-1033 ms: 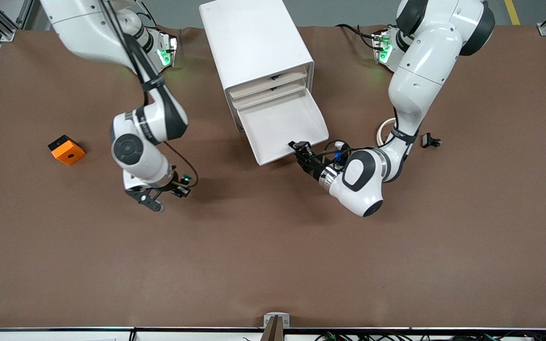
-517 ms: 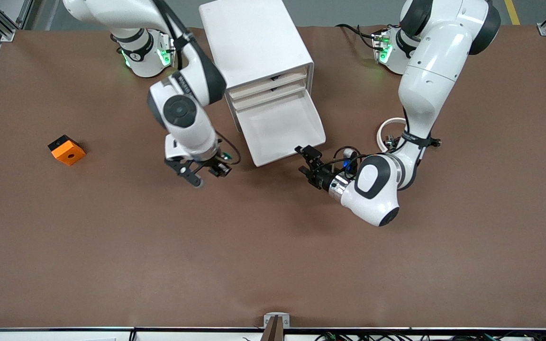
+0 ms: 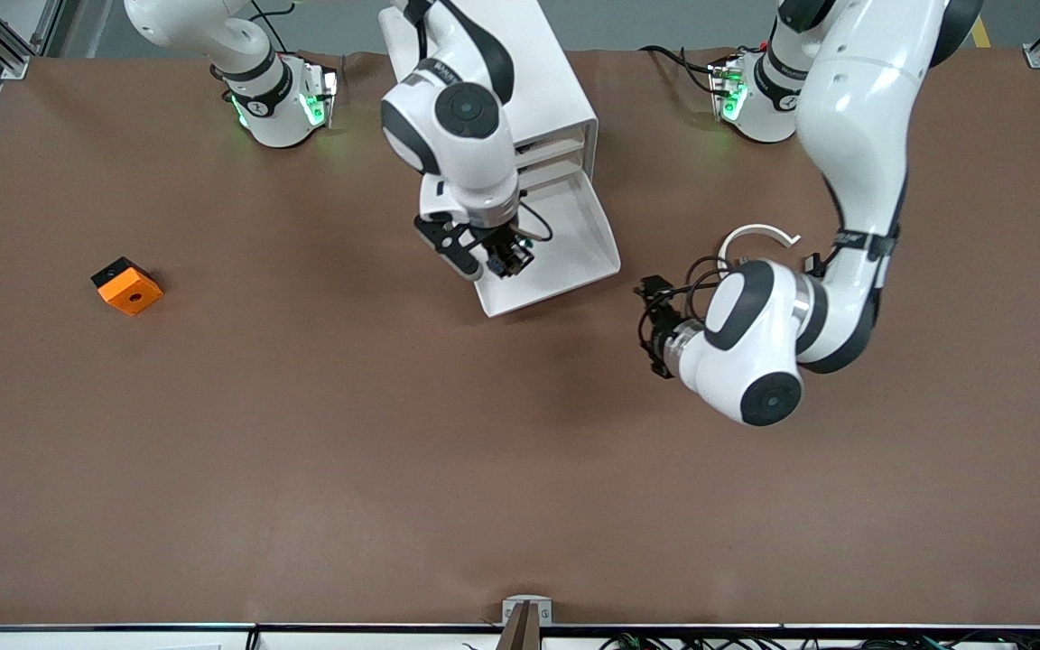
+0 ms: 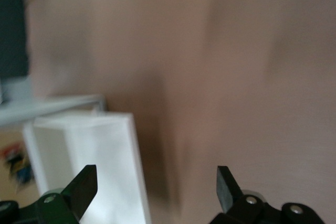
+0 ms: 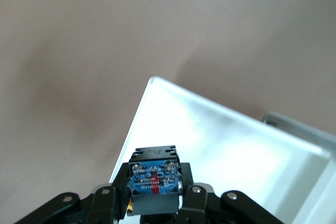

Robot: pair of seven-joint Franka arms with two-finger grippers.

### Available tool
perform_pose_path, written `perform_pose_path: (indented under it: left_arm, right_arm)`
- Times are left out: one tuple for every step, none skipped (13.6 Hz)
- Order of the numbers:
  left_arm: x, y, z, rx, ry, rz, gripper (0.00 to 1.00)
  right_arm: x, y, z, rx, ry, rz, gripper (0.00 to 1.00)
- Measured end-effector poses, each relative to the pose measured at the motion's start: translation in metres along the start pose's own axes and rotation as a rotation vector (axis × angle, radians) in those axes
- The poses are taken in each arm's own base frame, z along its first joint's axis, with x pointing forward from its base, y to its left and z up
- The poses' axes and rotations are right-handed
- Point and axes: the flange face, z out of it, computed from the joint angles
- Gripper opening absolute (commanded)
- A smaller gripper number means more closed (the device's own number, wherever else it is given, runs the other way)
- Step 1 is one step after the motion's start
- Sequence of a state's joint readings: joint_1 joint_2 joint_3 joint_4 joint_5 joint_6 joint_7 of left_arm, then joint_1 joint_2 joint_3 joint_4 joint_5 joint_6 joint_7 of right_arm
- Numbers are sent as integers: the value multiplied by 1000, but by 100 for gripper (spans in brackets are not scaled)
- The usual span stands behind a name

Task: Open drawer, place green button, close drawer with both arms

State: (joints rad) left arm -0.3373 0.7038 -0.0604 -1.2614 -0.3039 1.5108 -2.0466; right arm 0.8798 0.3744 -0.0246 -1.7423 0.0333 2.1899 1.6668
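The lowest drawer (image 3: 574,236) of the white cabinet (image 3: 493,81) is pulled out, and the part of its tray that shows is bare. My right gripper (image 3: 488,260) hangs over the drawer's front corner toward the right arm's end. It is shut on the button (image 5: 153,179), whose black body and blue board show between the fingers above the white tray (image 5: 226,145). My left gripper (image 3: 648,325) is open and empty, over the table beside the drawer's front, toward the left arm's end. Its fingers (image 4: 84,184) stand wide apart near the drawer's edge (image 4: 89,150).
An orange cube with a hole (image 3: 126,285) lies toward the right arm's end of the table. A white arc (image 3: 755,236) and a small black clip (image 3: 813,264) lie beside the left arm's forearm.
My right arm has carried the button from over the table near the orange cube's side to over the open drawer. My left gripper has come off the drawer's front and drawn away toward its own end.
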Motion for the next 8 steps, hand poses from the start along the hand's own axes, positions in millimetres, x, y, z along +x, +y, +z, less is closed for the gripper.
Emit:
perform_pose_path:
  left_arm:
    - [11, -3, -17, -37, 23, 53, 100]
    - [23, -2, -28, -57, 35, 108, 100]
    - [34, 1, -35, -69, 50, 170, 100]
    - [46, 7, -39, -80, 79, 242, 100]
    - [55, 11, -41, -89, 108, 313, 100]
    - [60, 14, -43, -103, 130, 388, 100]
    - [59, 17, -45, -124, 143, 466, 100]
    - [57, 18, -47, -137, 153, 551, 100]
  right_arm:
    - [-13, -2, -2, 7, -2, 13, 0]
    - [-22, -5, -3, 13, -4, 22, 0]
    - [-31, -8, 0, 16, -5, 23, 0]
    - [-39, -11, 6, 13, -4, 19, 0]
    - [-47, -14, 14, 7, -3, 11, 0]
    - [-54, -18, 24, 1, -2, 5, 0]
    - [-59, -21, 33, -4, -1, 0, 0]
    - [-63, -24, 41, -9, 1, -4, 0]
